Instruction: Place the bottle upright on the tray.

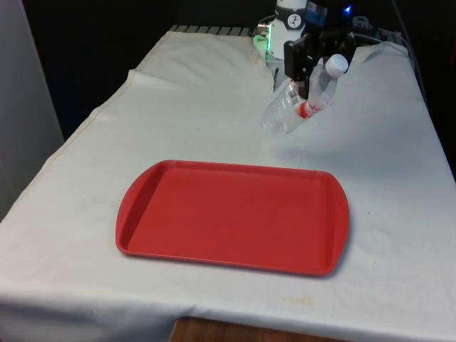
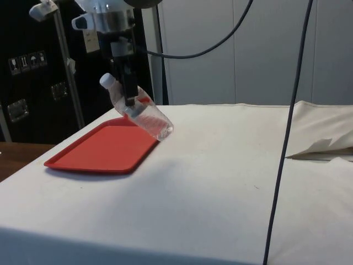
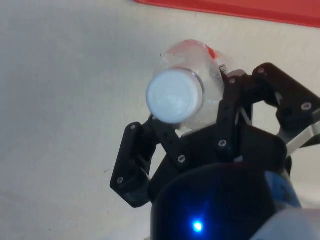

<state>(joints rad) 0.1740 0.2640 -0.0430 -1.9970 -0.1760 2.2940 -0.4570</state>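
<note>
nearest in the front view i see the red tray (image 1: 231, 217); far behind it my gripper (image 1: 308, 80) is clamped on the tilted bottle (image 1: 299, 103). side view: bottle (image 2: 140, 113) hangs above the cloth (image 2: 220, 182), beside the tray (image 2: 105, 149). wrist view: white cap (image 3: 174, 95) between the fingers (image 3: 235, 107).

Chunky black two-finger gripper (image 3: 200, 125) with jointed linkage fingers (image 3: 132, 162) dotted with small silver screws, mounted on a white rounded arm (image 2: 107, 16). Black cables (image 2: 220, 38) trailed off.
</note>
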